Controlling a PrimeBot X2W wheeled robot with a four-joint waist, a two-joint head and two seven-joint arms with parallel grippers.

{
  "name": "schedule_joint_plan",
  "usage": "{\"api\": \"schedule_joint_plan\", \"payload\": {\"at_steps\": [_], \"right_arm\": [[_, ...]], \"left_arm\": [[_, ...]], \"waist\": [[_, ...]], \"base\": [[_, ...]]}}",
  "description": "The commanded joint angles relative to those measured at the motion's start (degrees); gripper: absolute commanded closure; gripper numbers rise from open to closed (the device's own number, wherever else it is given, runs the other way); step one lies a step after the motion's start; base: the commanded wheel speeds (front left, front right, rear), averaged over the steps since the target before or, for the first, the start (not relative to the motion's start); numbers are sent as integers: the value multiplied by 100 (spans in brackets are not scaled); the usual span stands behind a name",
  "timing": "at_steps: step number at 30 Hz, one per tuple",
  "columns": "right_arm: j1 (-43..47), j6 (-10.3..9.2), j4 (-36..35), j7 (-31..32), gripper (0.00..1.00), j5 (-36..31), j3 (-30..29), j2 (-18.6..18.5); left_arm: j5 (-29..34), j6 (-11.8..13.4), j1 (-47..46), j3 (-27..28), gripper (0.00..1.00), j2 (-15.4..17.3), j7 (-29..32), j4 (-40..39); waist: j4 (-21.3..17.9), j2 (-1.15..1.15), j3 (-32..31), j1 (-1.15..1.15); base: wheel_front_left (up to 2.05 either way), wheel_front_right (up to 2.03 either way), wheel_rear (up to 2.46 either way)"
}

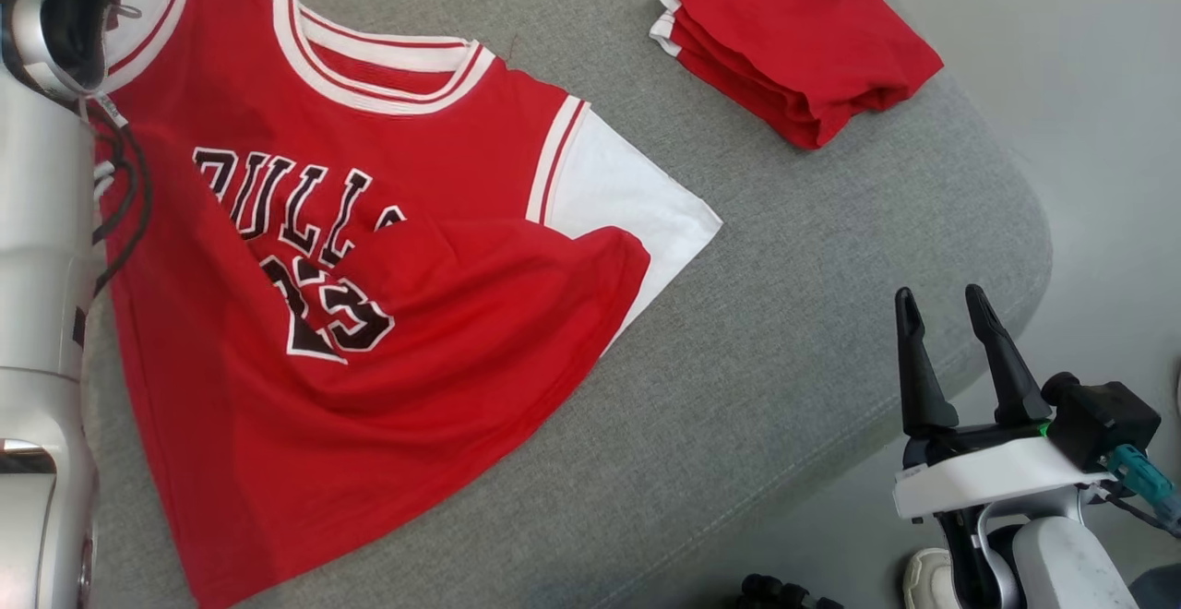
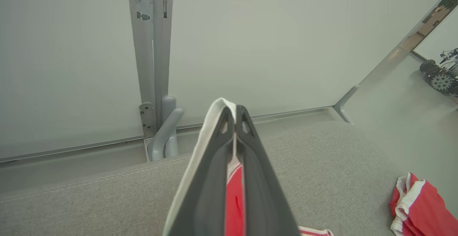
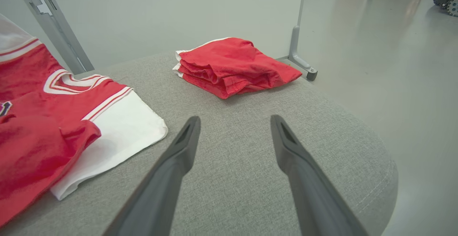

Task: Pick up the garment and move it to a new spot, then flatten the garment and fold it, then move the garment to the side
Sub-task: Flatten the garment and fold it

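Jersey (image 1: 369, 295) pinched in left end effector (image 2: 234, 111)

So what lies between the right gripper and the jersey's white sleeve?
Bare grey cushion. In the right wrist view the open right gripper sits apart from the jersey's white sleeve, nothing lying on the stretch between; the head view agrees.

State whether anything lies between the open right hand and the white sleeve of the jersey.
Nothing visible does. Only bare grey cushion separates the right hand from the white sleeve of the jersey; the folded red garment lies farther ahead, off that path.
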Motion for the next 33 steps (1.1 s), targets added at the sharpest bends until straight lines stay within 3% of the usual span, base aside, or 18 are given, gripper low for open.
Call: {"api": "schedule_joint_plan", "payload": {"at_steps": [1,2,3,9,12,15,19,25,29,33], "right_arm": [[-68,-4,11,-15,0,21,-5,2],[-71,-4,16,-15,0,6,-24,1],[-74,-4,11,-15,0,-17,-54,0],[47,-5,-57,-15,0,-251,-298,-9],[164,-5,-93,-15,0,-382,-422,-7],[329,-5,-125,-15,0,-500,-558,-6],[565,-5,-178,-15,0,-651,-728,-9],[841,-5,-261,-15,0,-757,-897,-8],[1023,-5,-340,-15,0,-810,-960,-8],[1077,-5,-371,-15,0,-833,-973,-5]], "left_arm": [[10,-32,-8,3,69,33,-42,55],[-11,-46,13,5,40,7,-74,143],[-37,-74,43,3,0,-21,-112,214],[-220,-576,564,-105,0,-238,-442,-10],[-289,-590,1038,-41,0,-230,-796,-499],[-451,-539,1825,-24,0,-476,-1028,-1177],[-484,-240,3130,-179,0,-647,-1035,-2313],[-544,433,5233,-424,0,-839,-790,-3782],[-477,912,6491,-493,0,-799,-809,-4312],[-480,1043,6871,-534,0,-781,-760,-4342]], "waist": [[-111,0,156,0],[-65,0,143,0],[-9,0,118,0],[484,0,-232,0],[725,0,-470,0],[974,0,-743,0],[1262,0,-1065,0],[1583,0,-1348,0],[1807,0,-1421,0],[1933,0,-1404,0]], "base": [[0,0,0],[0,0,0],[0,0,0],[0,0,0],[0,0,0],[0,0,0],[0,0,0],[0,0,0],[0,0,0],[0,0,0]]}}
